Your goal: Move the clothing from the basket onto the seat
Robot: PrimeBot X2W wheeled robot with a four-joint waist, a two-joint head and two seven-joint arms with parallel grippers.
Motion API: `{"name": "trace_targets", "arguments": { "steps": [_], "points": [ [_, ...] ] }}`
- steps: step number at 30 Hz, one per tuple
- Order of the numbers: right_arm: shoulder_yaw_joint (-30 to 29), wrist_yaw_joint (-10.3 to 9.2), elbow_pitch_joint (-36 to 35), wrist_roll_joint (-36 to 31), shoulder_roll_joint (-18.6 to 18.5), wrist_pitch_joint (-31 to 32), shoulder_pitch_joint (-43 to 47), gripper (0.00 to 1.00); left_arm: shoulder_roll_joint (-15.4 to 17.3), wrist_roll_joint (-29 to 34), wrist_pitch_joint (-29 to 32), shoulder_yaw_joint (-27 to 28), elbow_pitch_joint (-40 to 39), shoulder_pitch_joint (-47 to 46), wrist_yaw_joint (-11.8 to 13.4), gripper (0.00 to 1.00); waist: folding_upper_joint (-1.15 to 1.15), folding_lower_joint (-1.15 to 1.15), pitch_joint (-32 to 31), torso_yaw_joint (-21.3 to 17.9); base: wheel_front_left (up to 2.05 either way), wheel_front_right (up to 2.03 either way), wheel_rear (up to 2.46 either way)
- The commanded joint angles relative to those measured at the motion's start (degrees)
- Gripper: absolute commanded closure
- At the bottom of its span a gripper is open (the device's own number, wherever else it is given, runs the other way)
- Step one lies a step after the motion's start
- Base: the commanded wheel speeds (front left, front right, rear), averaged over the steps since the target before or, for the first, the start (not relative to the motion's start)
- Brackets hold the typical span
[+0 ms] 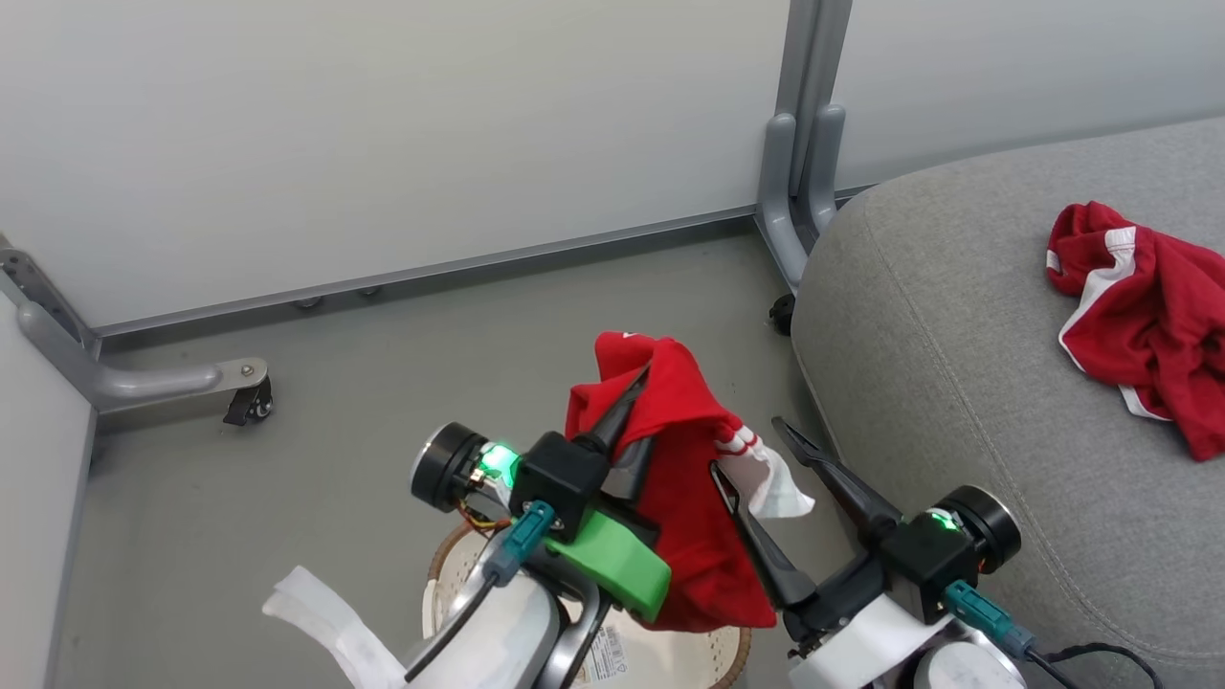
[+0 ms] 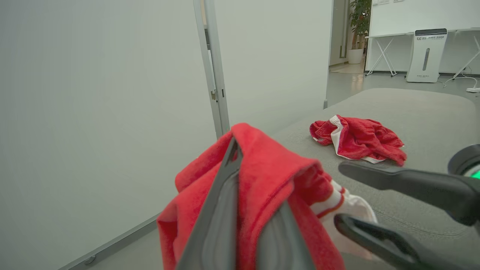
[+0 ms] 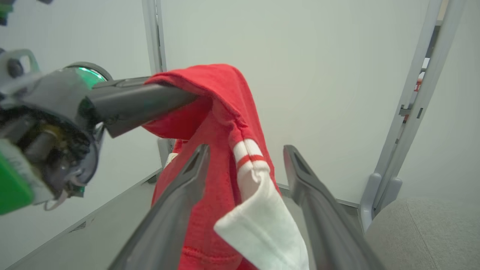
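My left gripper (image 1: 627, 407) is shut on a red garment of the clothing (image 1: 689, 498), which hangs from its fingers above the basket (image 1: 442, 565), whose brown rim shows at the bottom edge. My right gripper (image 1: 746, 445) stands open just right of it, its fingers either side of the garment's white cuff (image 1: 777, 486) without closing. In the right wrist view the fingers (image 3: 180, 195) flank the striped cuff (image 3: 258, 221), and the left gripper's fingers (image 3: 142, 99) carry the cloth (image 3: 221, 97). A second red garment (image 1: 1139, 316) (image 2: 356, 137) lies crumpled on the grey seat (image 1: 938, 383) (image 2: 431, 112).
Pale partition walls close off the back and left, with a grey post and feet (image 1: 799, 144) beside the seat's corner and a castor (image 1: 249, 402) on the floor at left. A white strip (image 1: 316, 603) hangs near my left arm. A black cable (image 1: 1091, 655) trails at lower right.
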Motion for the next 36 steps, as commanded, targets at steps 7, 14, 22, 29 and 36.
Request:
{"name": "trace_targets", "arguments": {
  "steps": [7, 14, 22, 29, 36],
  "points": [
    [0.3, -0.08, 5.8, 1.5, -0.5, -0.1, -0.9, 0.00, -1.2, -0.5, -0.4, -3.6, -2.5, -2.2, -1.0, 1.00, 0.44, 0.01, 0.2, 1.0, 0.00, 0.00, 0.00],
    [2.0, -0.08, 10.6, 2.8, -1.0, -0.1, -1.6, 0.72, -1.4, -1.3, -0.1, -5.0, -4.6, -2.9, -0.2, 1.00, 0.44, 0.01, 0.6, 1.1, 0.00, 0.00, 0.00],
    [3.7, -0.08, 11.8, 4.7, -2.0, -0.1, -2.4, 1.00, -0.7, -2.0, 0.3, -5.0, -3.9, -2.8, -0.3, 1.00, 0.44, 0.01, 0.8, 0.9, 0.00, 0.00, 0.00],
    [3.3, -0.08, 11.4, 5.4, -2.1, -0.1, -2.1, 1.00, -0.3, -2.6, 0.4, -4.9, -2.5, -2.6, 0.1, 1.00, 0.44, 0.01, 0.8, 0.8, 0.00, 0.00, 0.00],
    [3.8, -0.08, 11.1, 5.8, -2.1, -0.1, -2.4, 1.00, -0.3, -3.4, 0.6, -4.9, -2.0, -2.2, 0.1, 0.06, 0.44, 0.01, 0.9, 0.7, 0.00, 0.00, 0.00]
  ]
}}
